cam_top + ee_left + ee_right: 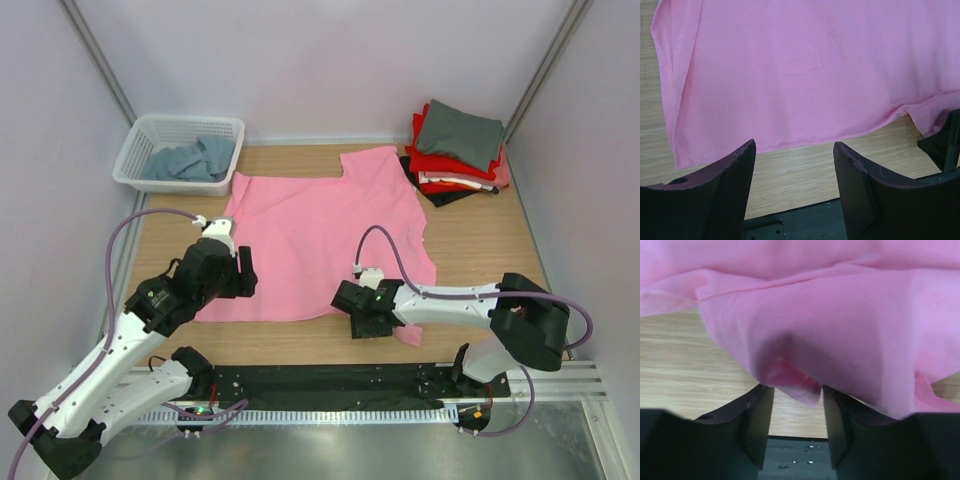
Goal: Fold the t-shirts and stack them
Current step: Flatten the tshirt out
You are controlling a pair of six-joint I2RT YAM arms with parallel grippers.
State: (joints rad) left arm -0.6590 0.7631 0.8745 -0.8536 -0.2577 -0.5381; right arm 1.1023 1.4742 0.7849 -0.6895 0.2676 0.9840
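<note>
The pink t-shirt lies spread flat over the middle of the table, its neck toward the right and its hem toward the left, laid out so that it can be folded. The left gripper hangs just off the near-left corner of the shirt with its jaws wide and nothing between them. They are lined up on the near side edge, which looks like a readiness to take that corner. The right gripper sits at the near-right sleeve. The cloth is bunched up and draped over it, and a small fold hangs between the half-closed jaws. Whether they actually pinch it, I cannot tell. Two holds along the near edge would let the arms carry the near side toward the far side together, so the fold seems to be only starting. At the far-right corner, a stack of folded shirts, grey on top of red and black, waits for this one. In the far-left corner, a white basket holds a crumpled grey-blue shirt that is not yet folded.
</note>
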